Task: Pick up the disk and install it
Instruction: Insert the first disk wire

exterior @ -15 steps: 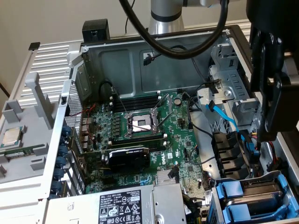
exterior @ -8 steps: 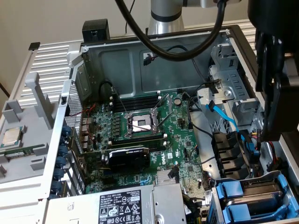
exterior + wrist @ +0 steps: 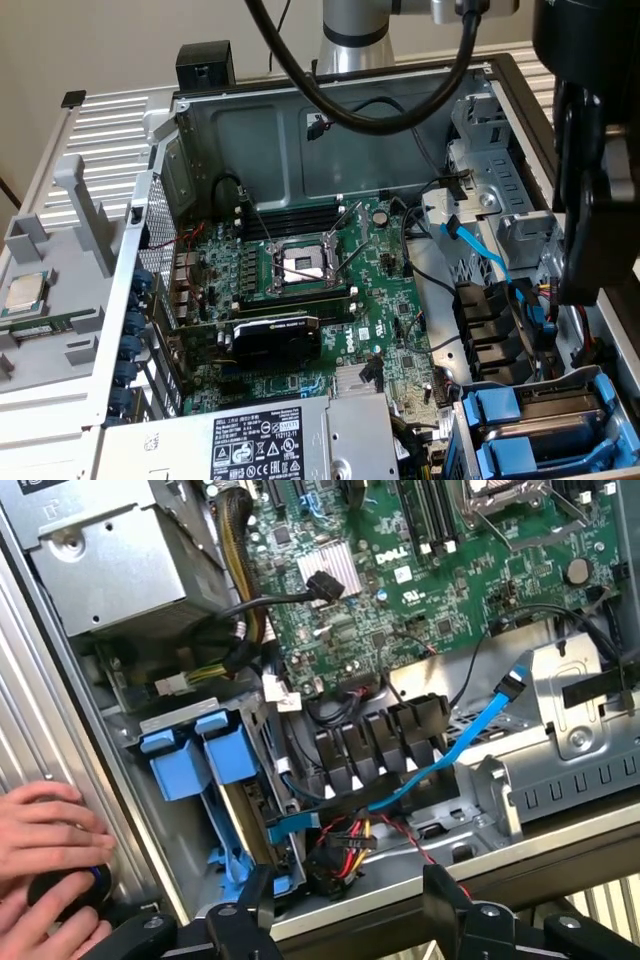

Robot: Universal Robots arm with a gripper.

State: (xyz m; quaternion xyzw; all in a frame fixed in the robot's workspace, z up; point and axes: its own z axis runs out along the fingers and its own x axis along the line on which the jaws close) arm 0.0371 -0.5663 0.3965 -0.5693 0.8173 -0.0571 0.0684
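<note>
Gripper [image 3: 348, 885] recorded with jaws apart, nothing held. Cables [image 3: 345, 835] beneath may be snagged; nearby hand [image 3: 45, 830] may be struck.

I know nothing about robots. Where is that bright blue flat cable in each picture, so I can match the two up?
Exterior view: the blue flat cable runs diagonally at the exterior view's right, between the green motherboard and the metal drive cage.
Wrist view: the same cable slants past the black plastic clips, beside the metal drive cage.
Shared landmark: the row of black plastic clips, just below the cable's lower end.
</note>
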